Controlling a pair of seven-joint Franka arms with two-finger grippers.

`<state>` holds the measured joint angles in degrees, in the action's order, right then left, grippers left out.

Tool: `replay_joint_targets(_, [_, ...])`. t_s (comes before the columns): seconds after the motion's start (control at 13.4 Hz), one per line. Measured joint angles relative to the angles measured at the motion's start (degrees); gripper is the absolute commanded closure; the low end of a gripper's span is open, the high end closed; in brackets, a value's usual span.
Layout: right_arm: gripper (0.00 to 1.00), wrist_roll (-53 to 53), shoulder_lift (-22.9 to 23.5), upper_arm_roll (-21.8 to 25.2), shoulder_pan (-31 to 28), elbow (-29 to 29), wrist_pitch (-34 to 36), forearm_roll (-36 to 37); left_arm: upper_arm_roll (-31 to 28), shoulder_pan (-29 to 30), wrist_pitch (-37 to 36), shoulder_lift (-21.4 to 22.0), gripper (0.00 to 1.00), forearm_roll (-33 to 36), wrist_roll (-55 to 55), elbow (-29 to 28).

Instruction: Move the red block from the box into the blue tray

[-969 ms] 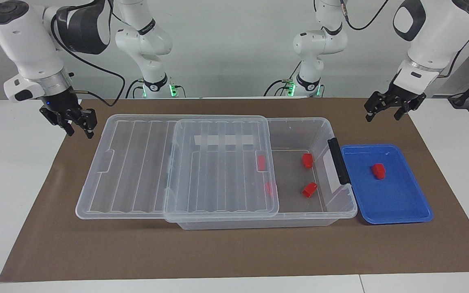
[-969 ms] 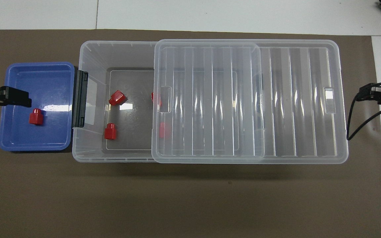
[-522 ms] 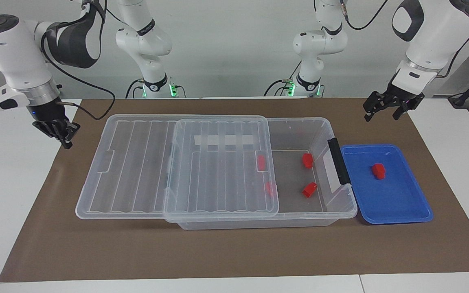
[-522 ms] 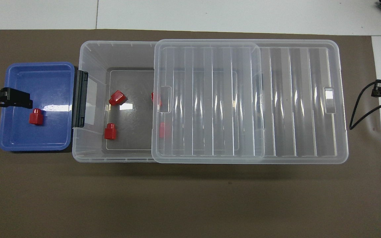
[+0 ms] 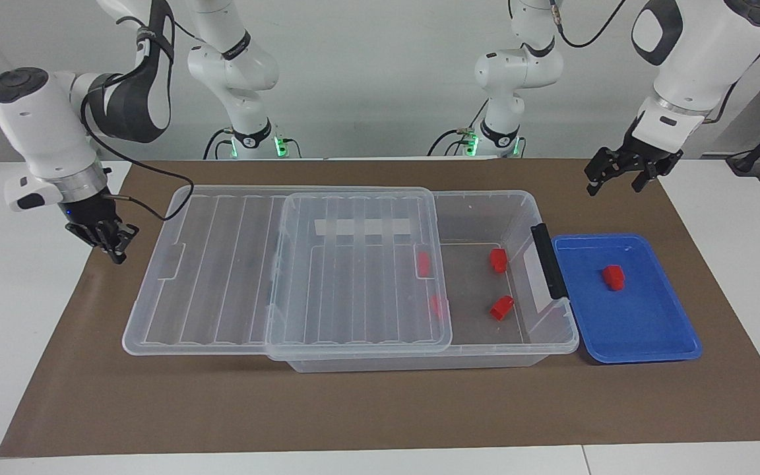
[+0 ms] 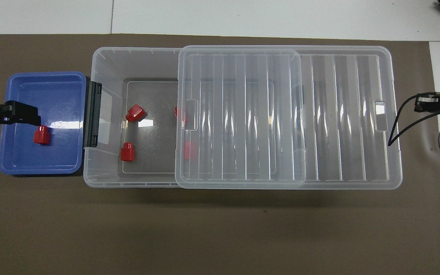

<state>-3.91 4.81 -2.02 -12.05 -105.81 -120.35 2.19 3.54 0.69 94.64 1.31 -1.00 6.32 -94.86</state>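
The clear box lies along the middle of the mat. Its ribbed lid is slid toward the right arm's end, so the other end is uncovered. Two red blocks lie on the bare floor of the box, and two more show through the lid's edge. One red block lies in the blue tray. My left gripper hangs open and empty over the tray. My right gripper hangs beside the lid's end.
A brown mat covers the table, with white table at both ends. A dark grey clip handle on the box's end touches the tray. A black cable hangs from the right wrist near the lid.
My right gripper has turned and come down beside the lid's end. My left gripper has shifted a little above the tray. The blocks, box and tray have not moved.
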Motion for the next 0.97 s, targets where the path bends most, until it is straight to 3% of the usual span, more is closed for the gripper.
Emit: replay_joint_targets(0.97, [1.00, 0.40, -1.14, -0.46, 6.09, -0.42, 1.14, 0.00, -0.65, -0.41, -0.03, 0.12, 0.00, 0.00, 2.27, 0.00])
